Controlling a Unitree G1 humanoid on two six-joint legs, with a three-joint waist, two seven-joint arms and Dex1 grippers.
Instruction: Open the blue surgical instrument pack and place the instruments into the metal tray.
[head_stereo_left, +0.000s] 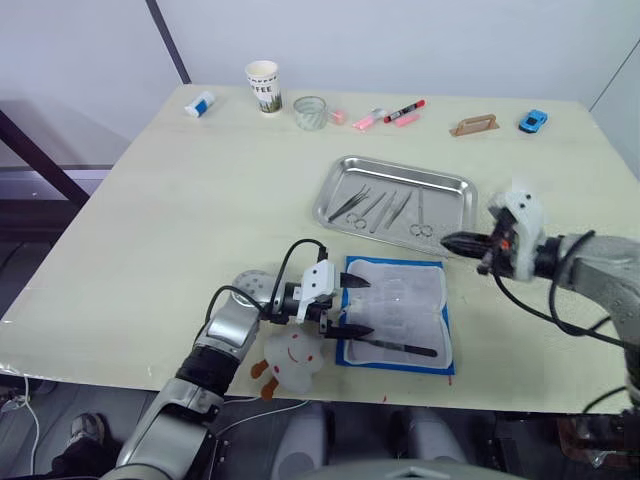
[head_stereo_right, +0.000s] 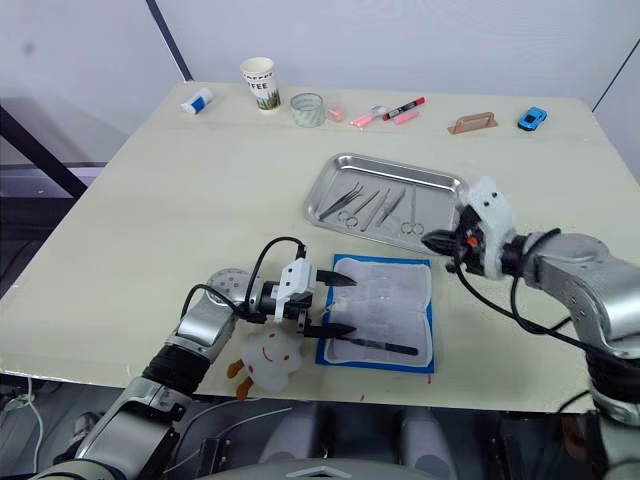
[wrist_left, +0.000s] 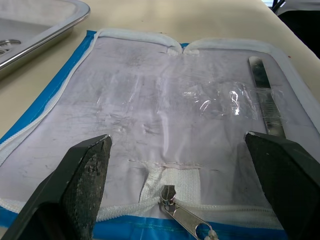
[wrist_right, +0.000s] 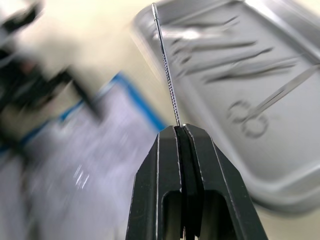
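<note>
The blue surgical instrument pack (head_stereo_left: 443, 330) lies open near the table's front edge, white lining up. One flat metal instrument (head_stereo_left: 395, 346) rests on its near side, also seen in the left wrist view (wrist_left: 265, 100). My left gripper (head_stereo_left: 366, 307) is open at the pack's left edge, over the zipper pull (wrist_left: 182, 215), holding nothing. The metal tray (head_stereo_left: 400, 165) sits just behind the pack and holds several instruments (head_stereo_left: 385, 208). My right gripper (head_stereo_left: 447, 241) hovers by the tray's near right corner, shut on a thin needle-like instrument (wrist_right: 167, 70) that points toward the tray.
A white plush toy (head_stereo_left: 293, 358) lies by my left wrist at the table's front edge. Along the far edge stand a paper cup (head_stereo_left: 263, 86), a glass jar (head_stereo_left: 310, 112), markers (head_stereo_left: 395, 113), a wooden piece (head_stereo_left: 474, 125) and a blue toy car (head_stereo_left: 533, 121).
</note>
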